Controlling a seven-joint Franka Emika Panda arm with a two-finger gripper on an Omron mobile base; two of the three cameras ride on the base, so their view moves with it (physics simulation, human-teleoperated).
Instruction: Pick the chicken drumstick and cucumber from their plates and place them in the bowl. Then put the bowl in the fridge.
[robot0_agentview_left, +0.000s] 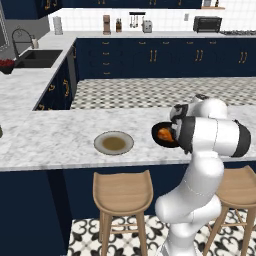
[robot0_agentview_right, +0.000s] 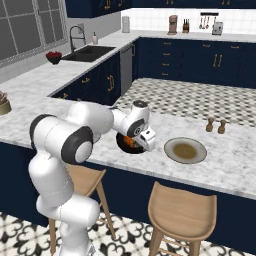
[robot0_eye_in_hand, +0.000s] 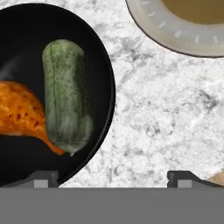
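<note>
Over the marble counter (robot0_eye_in_hand: 166, 109) the gripper (robot0_eye_in_hand: 113, 178) hangs spread wide and empty, one fingertip (robot0_eye_in_hand: 41, 178) above the black bowl (robot0_eye_in_hand: 103, 65). In the bowl the mottled green cucumber (robot0_eye_in_hand: 65, 96) lies against the orange-brown drumstick (robot0_eye_in_hand: 19, 111). A beige-rimmed plate (robot0_eye_in_hand: 175, 33) sits nearby. The arm folds low, hand pointing down.

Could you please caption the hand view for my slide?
Open gripper above the black bowl holding cucumber and drumstick, plate nearby.
</note>
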